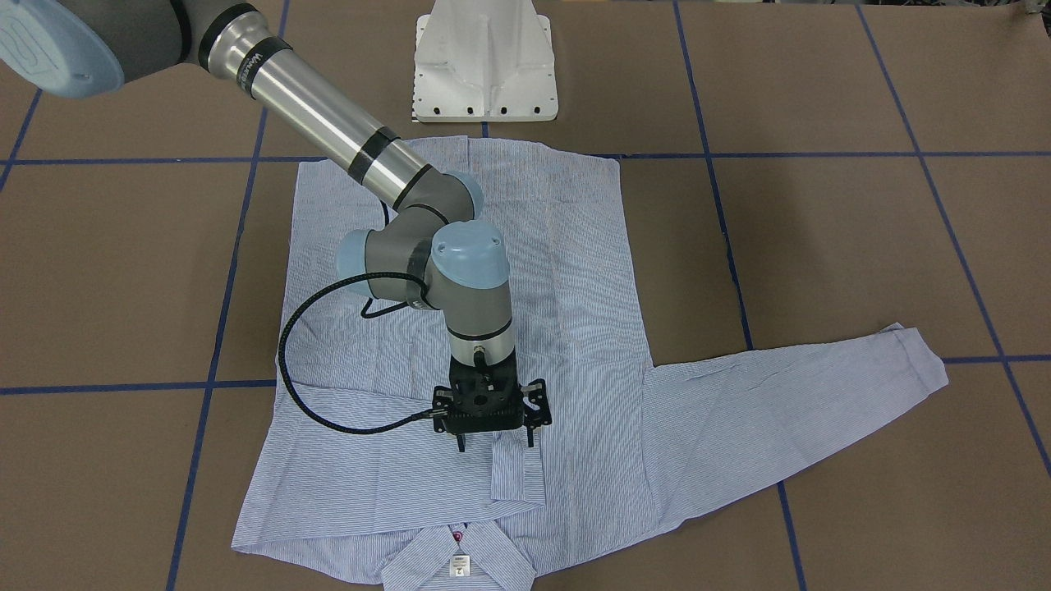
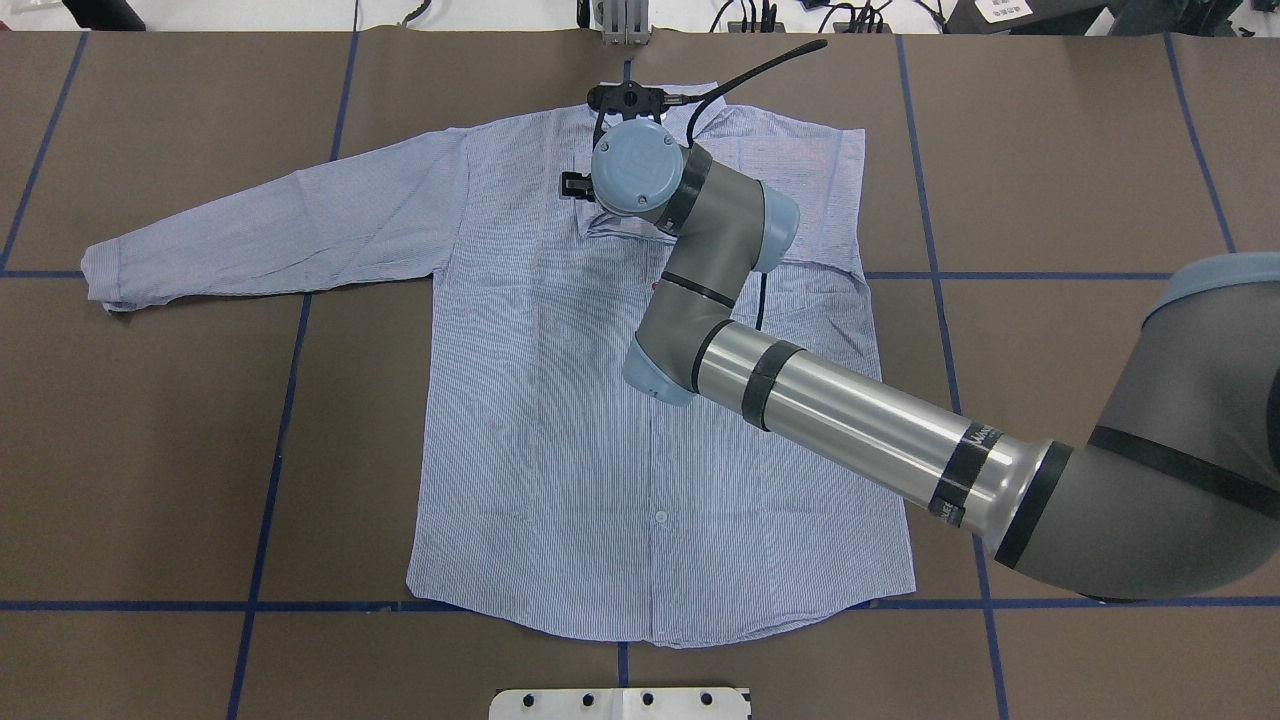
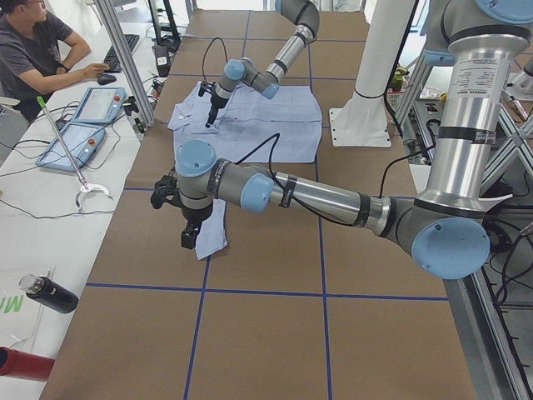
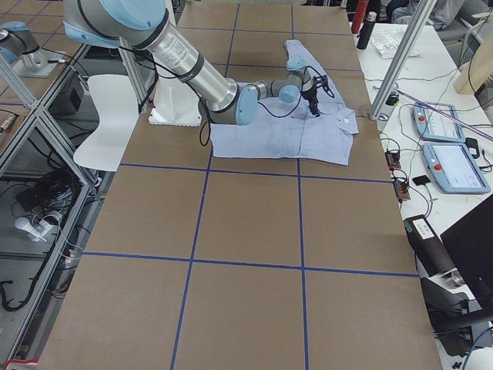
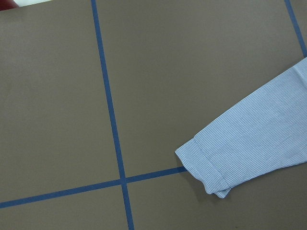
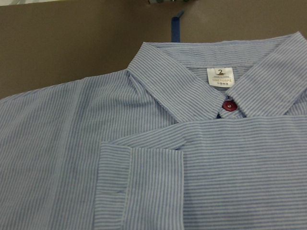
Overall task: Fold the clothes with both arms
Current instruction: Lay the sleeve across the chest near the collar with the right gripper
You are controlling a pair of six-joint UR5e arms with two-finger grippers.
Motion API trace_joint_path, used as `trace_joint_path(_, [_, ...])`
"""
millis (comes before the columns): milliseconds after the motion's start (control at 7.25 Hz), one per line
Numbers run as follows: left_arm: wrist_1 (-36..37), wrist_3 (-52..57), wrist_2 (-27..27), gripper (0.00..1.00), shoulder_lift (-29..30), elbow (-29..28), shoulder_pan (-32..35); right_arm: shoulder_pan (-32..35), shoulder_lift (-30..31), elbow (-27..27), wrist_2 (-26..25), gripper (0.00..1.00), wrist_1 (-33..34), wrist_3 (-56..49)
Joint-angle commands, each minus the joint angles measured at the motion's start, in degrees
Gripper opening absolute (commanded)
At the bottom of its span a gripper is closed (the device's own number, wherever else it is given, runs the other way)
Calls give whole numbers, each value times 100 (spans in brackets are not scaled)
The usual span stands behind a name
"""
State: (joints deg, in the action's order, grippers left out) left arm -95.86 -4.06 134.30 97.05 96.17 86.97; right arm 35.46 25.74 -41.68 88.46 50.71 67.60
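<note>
Shirt (image 2: 560,420) lies flat, front up, mid-worktop (image 2: 200,450), with its collar (image 6: 163,72) towards the far edge and its hem towards my base. One sleeve is folded across the chest. My right claw (image 1: 495,443) stands over its cuff (image 1: 519,476), fingers spread, gripping nothing. The other sleeve (image 2: 280,225) stretches towards the left edge. My left claw (image 3: 190,240) hovers over that sleeve's end; its fingers are spread too.

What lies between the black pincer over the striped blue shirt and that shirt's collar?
The folded-over sleeve's cuff lies between the right black pincer and the light blue striped shirt's collar, shown in the front-facing view.
</note>
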Motion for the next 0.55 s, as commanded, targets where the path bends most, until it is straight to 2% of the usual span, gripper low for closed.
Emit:
trace_joint_path(0, [6,-16,0,100,-2,-2,13,-30,-78,81,39,98,0,-1])
trace_joint_path(414, [6,-42,-9,100,-2,-2,30,-74,-131,125,232,98,-9,-1])
